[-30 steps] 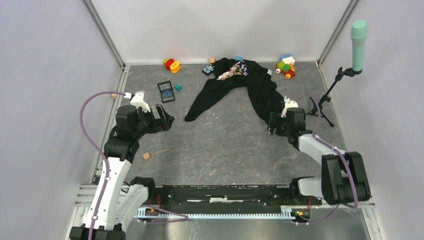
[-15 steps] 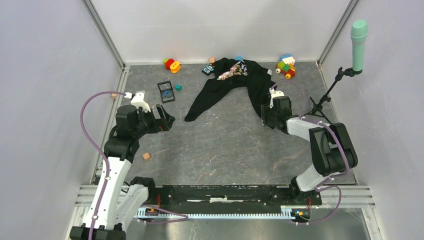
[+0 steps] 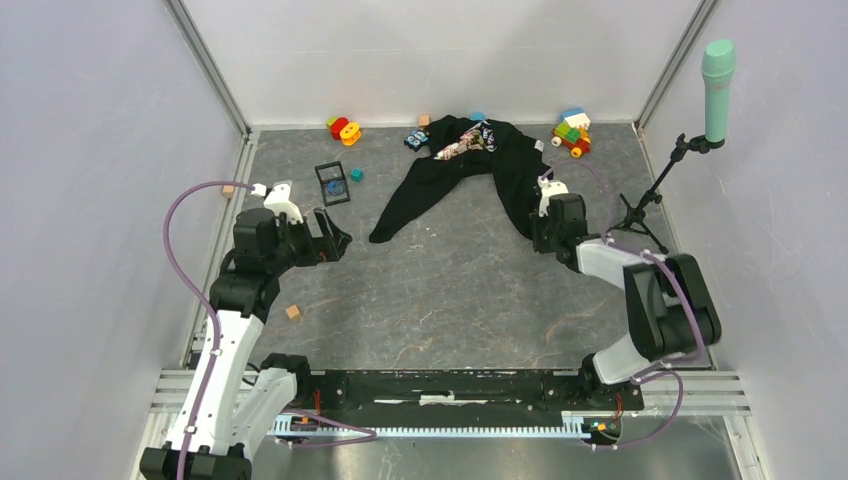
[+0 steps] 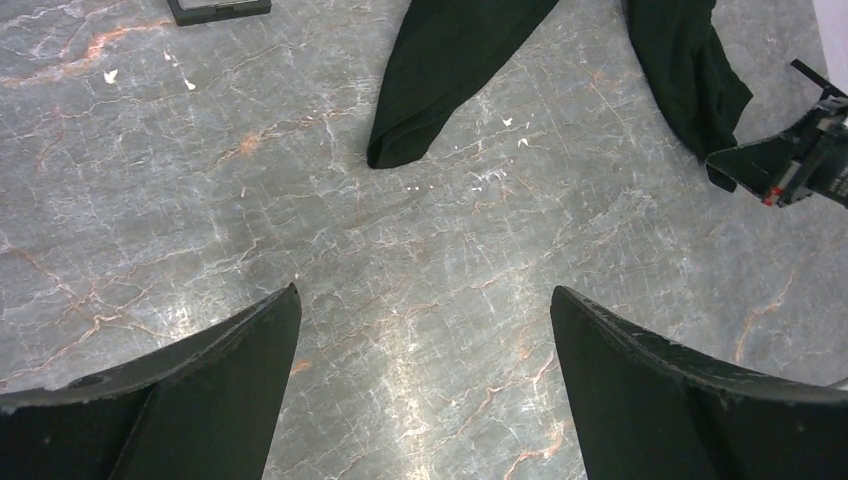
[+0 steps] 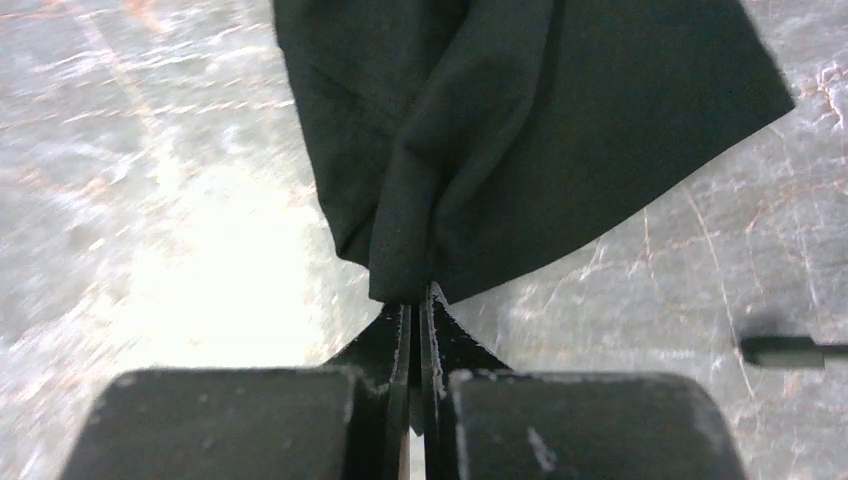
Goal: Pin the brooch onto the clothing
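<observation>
Black shirt (image 3: 505,165) lies bunched on the grey table (image 3: 450,300) in the view from above, with two long parts pointing to the near side. The right pincer (image 3: 540,232) is at the end of the right-hand part. The left pincer (image 3: 338,240) hangs over bare table, well apart from the shirt. The small blue brooch (image 3: 333,186) sits inside a black square case (image 3: 331,171) near the left side, just past the left pincer. A little teal cube (image 3: 356,174) lies beside the case. Bright toys (image 3: 572,132) sit by the back wall.

From the left wrist, the left pincer (image 4: 425,390) is wide open with nothing in it. Only table shows between its two fingers (image 4: 200,400). The shirt (image 4: 440,70) lies farther off.

From the right wrist, the right pincer (image 5: 417,330) is closed tight on a fold at the edge of the shirt (image 5: 520,130). The cloth bunches up right where the tips pinch it.
</observation>
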Tool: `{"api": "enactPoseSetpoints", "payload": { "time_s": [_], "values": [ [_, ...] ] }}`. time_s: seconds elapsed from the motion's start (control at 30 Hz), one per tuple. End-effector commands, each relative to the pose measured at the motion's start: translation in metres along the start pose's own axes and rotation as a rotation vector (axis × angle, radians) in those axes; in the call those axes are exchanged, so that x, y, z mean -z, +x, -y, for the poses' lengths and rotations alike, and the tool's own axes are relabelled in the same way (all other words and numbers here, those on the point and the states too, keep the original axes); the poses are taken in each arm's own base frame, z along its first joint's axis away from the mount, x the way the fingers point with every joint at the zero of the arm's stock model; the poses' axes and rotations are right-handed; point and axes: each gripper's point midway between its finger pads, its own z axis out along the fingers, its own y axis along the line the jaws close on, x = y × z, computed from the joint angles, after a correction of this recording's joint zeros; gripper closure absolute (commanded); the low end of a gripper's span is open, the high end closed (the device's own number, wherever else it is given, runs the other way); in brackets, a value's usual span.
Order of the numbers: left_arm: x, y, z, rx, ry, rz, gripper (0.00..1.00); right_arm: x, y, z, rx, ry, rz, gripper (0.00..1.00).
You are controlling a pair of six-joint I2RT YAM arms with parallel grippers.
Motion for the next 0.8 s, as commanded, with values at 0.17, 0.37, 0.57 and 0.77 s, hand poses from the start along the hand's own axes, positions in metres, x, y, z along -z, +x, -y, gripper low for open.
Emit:
{"api": "enactPoseSetpoints", "payload": {
  "time_s": [0.17,0.37,0.57,0.77],
  "values": [
    [-0.001,-0.002,0.024,-0.002,0.148,0.023,0.0,0.128,-0.077,-0.039,-0.038,-0.235,0.366,1.0],
    [0.003,-0.004,0.033,-0.003,0.191,0.044,0.0,0.243,-0.134,-0.032,-0.06,-0.232,0.638,1.0],
    [0.004,0.006,0.06,0.044,0.304,0.015,0.0,0.333,-0.149,0.003,-0.076,-0.069,0.812,1.0],
    [-0.008,0.044,0.074,0.083,0.322,-0.022,0.0,0.406,-0.151,0.037,-0.142,0.083,0.986,1.0]
  ]
}}
